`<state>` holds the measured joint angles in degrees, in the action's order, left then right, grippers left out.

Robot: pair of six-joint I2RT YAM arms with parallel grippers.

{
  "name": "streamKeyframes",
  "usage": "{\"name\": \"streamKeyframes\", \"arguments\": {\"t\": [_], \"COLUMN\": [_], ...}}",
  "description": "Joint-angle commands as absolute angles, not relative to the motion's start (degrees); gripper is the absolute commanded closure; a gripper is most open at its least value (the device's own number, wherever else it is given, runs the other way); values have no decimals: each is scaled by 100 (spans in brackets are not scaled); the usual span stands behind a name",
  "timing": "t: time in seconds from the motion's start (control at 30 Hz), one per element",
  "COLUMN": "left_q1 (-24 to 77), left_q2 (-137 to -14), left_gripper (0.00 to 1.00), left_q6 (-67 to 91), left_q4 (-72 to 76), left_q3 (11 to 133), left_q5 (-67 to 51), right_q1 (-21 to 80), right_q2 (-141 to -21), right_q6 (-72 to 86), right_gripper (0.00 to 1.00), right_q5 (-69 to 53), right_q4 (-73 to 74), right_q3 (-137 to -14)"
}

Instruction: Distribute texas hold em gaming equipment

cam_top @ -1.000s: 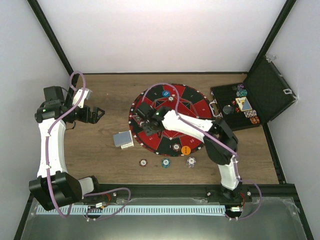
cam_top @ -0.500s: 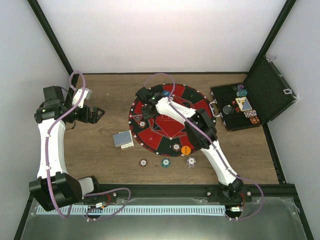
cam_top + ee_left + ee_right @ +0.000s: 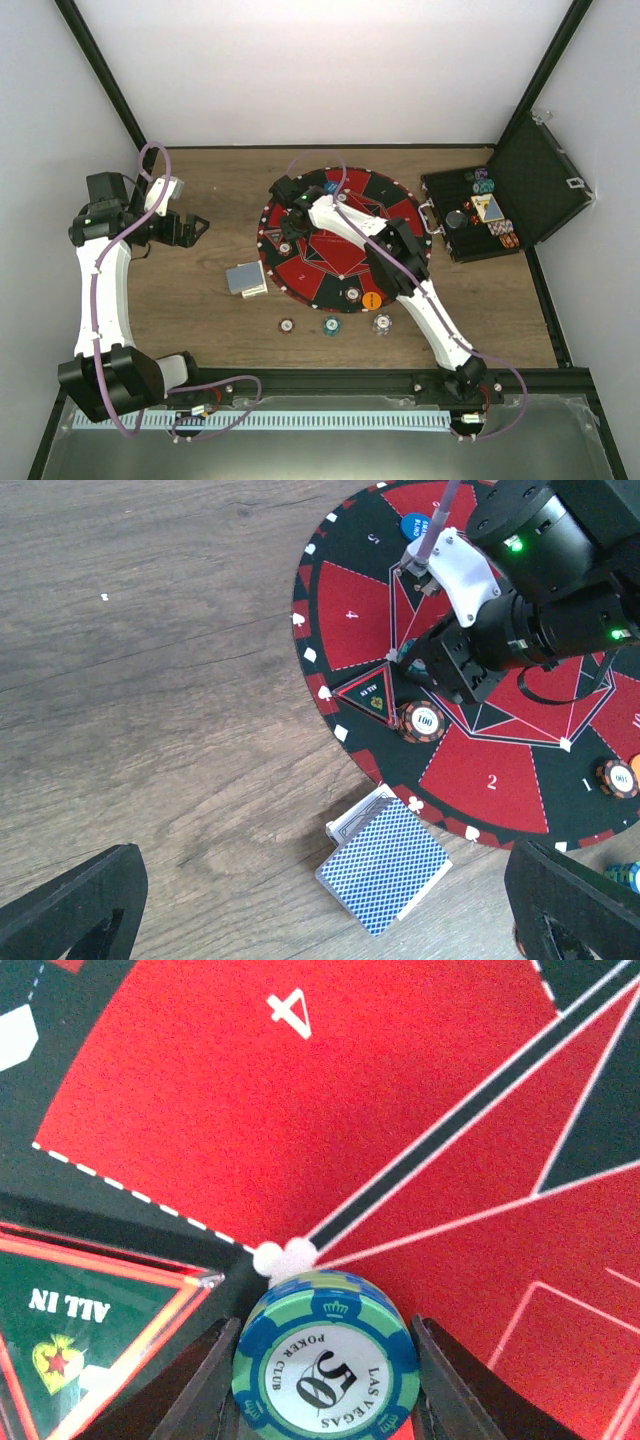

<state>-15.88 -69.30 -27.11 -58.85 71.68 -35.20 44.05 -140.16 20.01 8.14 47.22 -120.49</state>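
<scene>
Wooden tabletop (image 3: 200,320), lower centre: three chips (image 3: 331,325) are laid in a row just below the mat (image 3: 340,275). The deck (image 3: 246,279) is set against the mat's left edge. Further up, a green "50" chip (image 3: 325,1375) is clamped in the half-closed right gripper (image 3: 297,205), low over red sector 4 (image 3: 250,1110). At the left of the frame, the left gripper (image 3: 197,228) is held wide open and empty. A chip placement is judged to be in hand. A short lowering and a release are called for next.

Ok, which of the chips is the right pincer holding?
The green-and-blue chip marked 50, clamped between the fingers of the right pincer by wedge 4 of the mat; every other chip lies loose, ungripped.
</scene>
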Motion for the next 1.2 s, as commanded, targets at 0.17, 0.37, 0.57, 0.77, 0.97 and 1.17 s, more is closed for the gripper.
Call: {"name": "streamKeyframes", "arguments": {"t": [0.17,0.37,0.57,0.77,0.97,1.17], "left_q1": [-1613,-1622,-1618,-1618,-1620,-1623], "left_q2": [-6847,-6838,-6829,-6811,-6828,-6863], "left_gripper": [0,0,0,0,0,0], "left_q6": [-2775,-2764,-2712,-2706,-2707,-2695], "left_q4": [-5898,-5873,-5829,-5810,-5790,-5761], "left_q3": [7271,7230,7215,7241,7213,7206], "left_q5": [-3646,-3679,-3674,-3714,-3805,-3840], "right_q1": [4421,4420,4463,4924,5717,6307], "right_q2": [-14189,-13765,-13041,-11276,-9822,-9220], "right_q6": [1839,1765,1778,2085,2934,3703], "right_gripper": [38,28,28,23,15,14], "right_q5": [829,1113,1464,1401,1213,1018], "right_q4": [5035,5273,5506,4819,4440,4289], "right_q3": [-12601,-12814,-12410,-9880,-7480,-6335]}}
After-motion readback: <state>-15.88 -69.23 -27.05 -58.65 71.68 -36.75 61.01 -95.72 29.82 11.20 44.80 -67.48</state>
